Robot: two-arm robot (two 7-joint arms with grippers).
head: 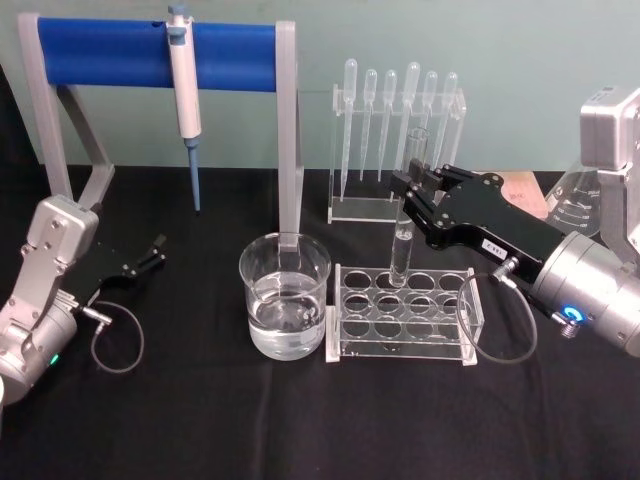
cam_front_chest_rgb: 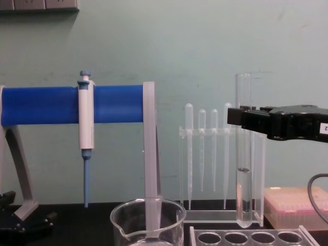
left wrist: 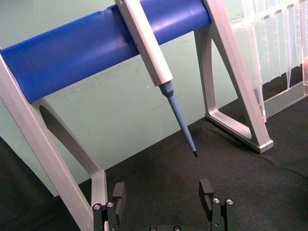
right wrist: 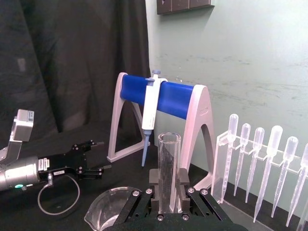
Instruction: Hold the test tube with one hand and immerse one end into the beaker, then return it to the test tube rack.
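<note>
The test tube [head: 405, 235] stands upright, pinched between the fingers of my right gripper [head: 408, 188], which is shut on its upper half. Its rounded bottom hangs just above the back row of the clear rack [head: 400, 318]. In the chest view the test tube [cam_front_chest_rgb: 244, 195] holds some clear liquid below my right gripper [cam_front_chest_rgb: 240, 116]. From the right wrist, the test tube [right wrist: 169, 163] rises from my gripper [right wrist: 168, 195]. The beaker [head: 285, 295], part filled with water, stands left of the rack; its rim shows in the chest view [cam_front_chest_rgb: 148, 221]. My left gripper [head: 153, 252] rests open at the far left.
A white-and-blue pipette [head: 186, 95] hangs on the blue-barred stand [head: 110, 52] behind the beaker. A holder of plastic droppers [head: 398, 120] stands behind the rack. A glass flask [head: 578, 205] and a pink box [cam_front_chest_rgb: 297, 205] sit at the right.
</note>
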